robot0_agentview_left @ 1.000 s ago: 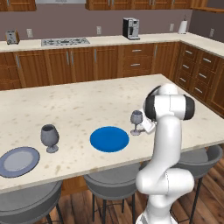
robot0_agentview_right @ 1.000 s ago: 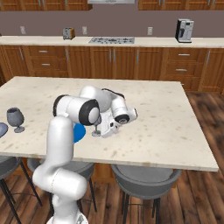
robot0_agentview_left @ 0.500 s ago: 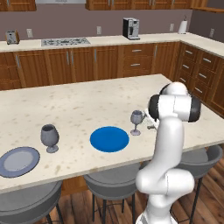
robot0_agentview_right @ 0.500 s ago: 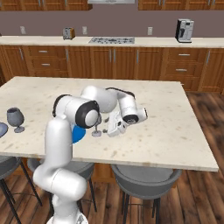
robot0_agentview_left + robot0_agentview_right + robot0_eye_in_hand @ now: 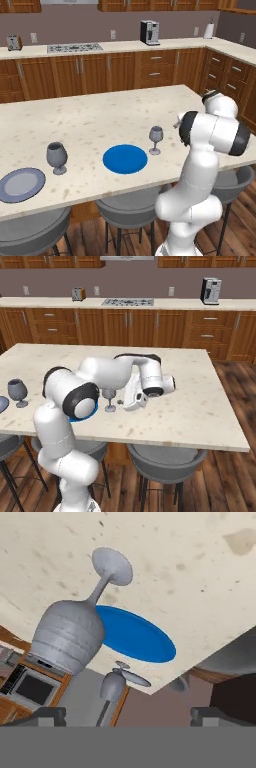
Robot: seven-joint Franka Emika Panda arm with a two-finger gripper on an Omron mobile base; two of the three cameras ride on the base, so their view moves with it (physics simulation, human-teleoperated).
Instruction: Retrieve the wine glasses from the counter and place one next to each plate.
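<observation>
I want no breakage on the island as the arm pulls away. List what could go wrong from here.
1. The slim bluish opaque wine glass stands close to the open gripper; a sideways swing could tip it.
2. It stands on a narrow stem and a small foot beside the bright blue round plate, so a light knock may topple it onto the plate.
3. The dark grey wide-bowled glass stands near the island's front edge.

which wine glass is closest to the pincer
The slimmer opaque wine glass beside the blue plate, just in front of the open pincer. The dark wide-bowled wine glass stands far off, by the grey plate.
</observation>
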